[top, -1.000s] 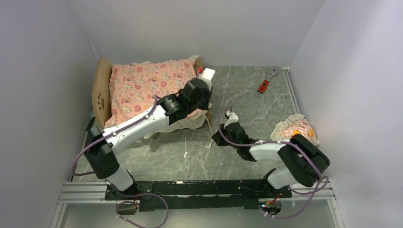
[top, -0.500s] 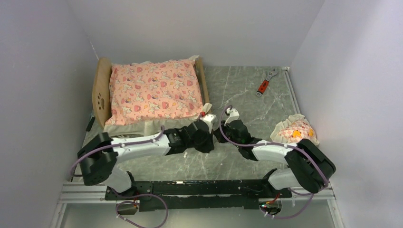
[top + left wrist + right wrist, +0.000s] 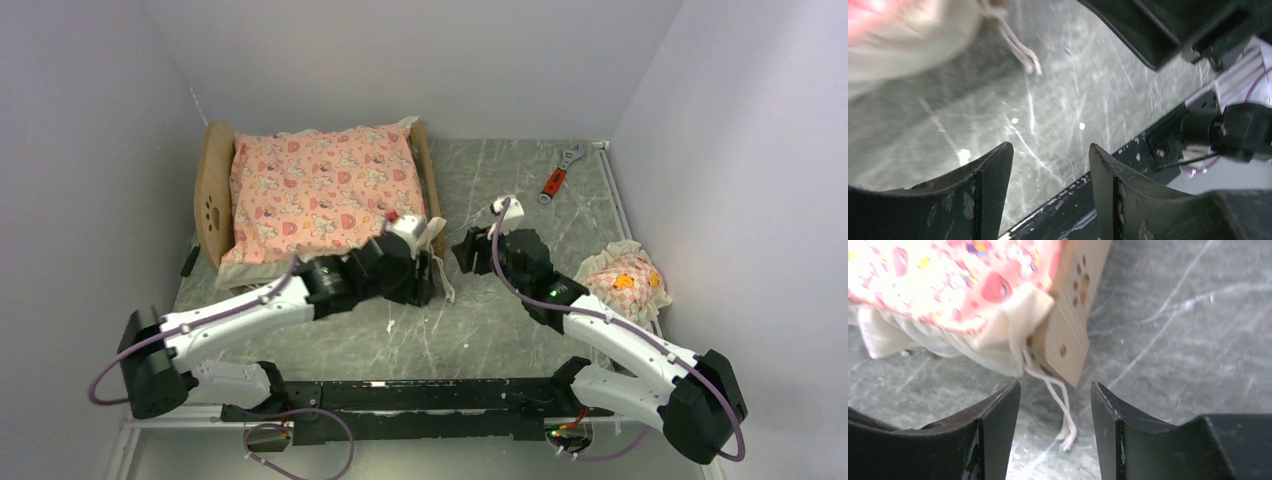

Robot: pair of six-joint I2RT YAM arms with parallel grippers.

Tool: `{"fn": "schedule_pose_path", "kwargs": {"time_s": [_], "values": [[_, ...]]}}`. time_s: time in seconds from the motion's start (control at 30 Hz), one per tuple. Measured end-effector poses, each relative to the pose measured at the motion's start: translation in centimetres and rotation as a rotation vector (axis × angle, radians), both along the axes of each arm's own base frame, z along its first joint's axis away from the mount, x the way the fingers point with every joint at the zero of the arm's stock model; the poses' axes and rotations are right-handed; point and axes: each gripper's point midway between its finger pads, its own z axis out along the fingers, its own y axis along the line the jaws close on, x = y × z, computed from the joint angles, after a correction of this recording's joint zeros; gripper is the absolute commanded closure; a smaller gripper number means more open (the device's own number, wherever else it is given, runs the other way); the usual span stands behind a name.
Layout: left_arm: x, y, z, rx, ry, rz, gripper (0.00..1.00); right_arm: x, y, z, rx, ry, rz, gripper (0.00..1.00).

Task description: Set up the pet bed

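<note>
You have a dark marbled tabletop (image 3: 520,200), with pale walls (image 3: 420,60) on three sides. Pet bed (image 3: 212,190) at ten o'clock, mattress (image 3: 325,190) on it. Left gripper (image 3: 1048,150) and right gripper (image 3: 1055,387): jaws apart, nothing held, both near the bed's foot end.

the left arm (image 3: 240,315) and the right arm (image 3: 630,340) both have white tubes, fat black joints, thin purple cables (image 3: 97,378) and scratched black fingers (image 3: 988,195).
</note>
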Motion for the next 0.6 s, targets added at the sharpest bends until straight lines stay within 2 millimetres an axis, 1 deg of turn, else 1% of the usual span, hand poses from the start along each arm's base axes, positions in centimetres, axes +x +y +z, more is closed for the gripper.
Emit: {"fn": "schedule_pose_path", "kwargs": {"time_s": [0.03,0.07,0.13,0.17,0.23,0.27,0.33,0.43,0.53,0.6], "values": [[1.0,0.8,1.6,-0.006,-0.024,0.035,0.35,0.5,0.3,1.2,0.003,-0.013,0.007,0.39],[1.8,1.6,2.7,-0.006,-0.041,0.062,0.34,0.8,0.6,2.2,0.008,-0.021,0.014,0.38],[3.4,4.1,4.5,0.011,-0.065,0.141,0.31,1.9,1.3,4.1,0.023,-0.029,0.036,0.36],[4.0,5.6,4.8,0.03,-0.071,0.183,0.3,2.6,1.4,4.8,0.032,-0.026,0.041,0.35],[4.6,8.4,4.8,0.08,-0.072,0.25,0.25,4.2,1.4,5.8,0.054,-0.006,0.045,0.34],[4.7,9.8,4.6,0.111,-0.066,0.279,0.23,4.8,1.3,5.8,0.064,0.008,0.046,0.34],[4.5,12.1,4.5,0.155,-0.059,0.325,0.2,5.7,1.1,5.5,0.084,0.047,0.051,0.34],[4.1,14.9,4.5,0.181,-0.061,0.384,0.19,6.3,1.4,4.4,0.097,0.108,0.072,0.37],[3.6,17.1,3.9,0.201,-0.052,0.429,0.19,6.4,2.4,3.2,0.111,0.167,0.118,0.43],[3.4,18.1,3.2,0.22,-0.039,0.449,0.19,6.2,3.0,2.3,0.118,0.202,0.146,0.47]]}}
